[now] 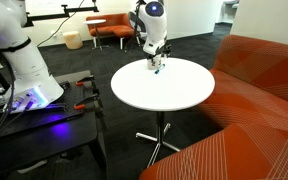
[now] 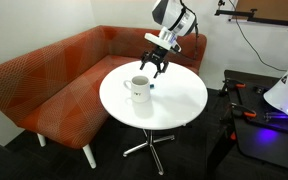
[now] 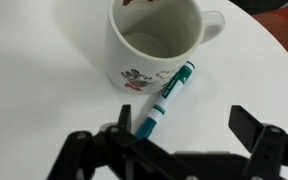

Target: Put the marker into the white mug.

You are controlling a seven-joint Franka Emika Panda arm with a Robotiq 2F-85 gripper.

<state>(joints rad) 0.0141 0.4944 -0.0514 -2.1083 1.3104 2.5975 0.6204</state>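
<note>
The white mug [image 3: 149, 50] stands upright and empty on the round white table [image 3: 44, 90], with a cartoon mark on its side and its handle to the right. The teal-blue marker [image 3: 167, 97] lies flat on the table just in front of the mug, its upper end close to the mug's base. My gripper [image 3: 184, 135] is open and empty, hovering low over the marker's lower end, its left finger beside the marker. In an exterior view the gripper [image 2: 154, 66] hangs just beside the mug [image 2: 139, 88]. In an exterior view the marker [image 1: 156, 70] lies under the gripper [image 1: 155, 57].
The table [image 2: 179, 105] is small, on a single pedestal. An orange sofa [image 2: 44, 85] curves around its far side; it also shows in an exterior view [image 1: 264, 95]. A black cart [image 1: 44, 120] with the robot base [image 1: 24, 60] stands next to the table.
</note>
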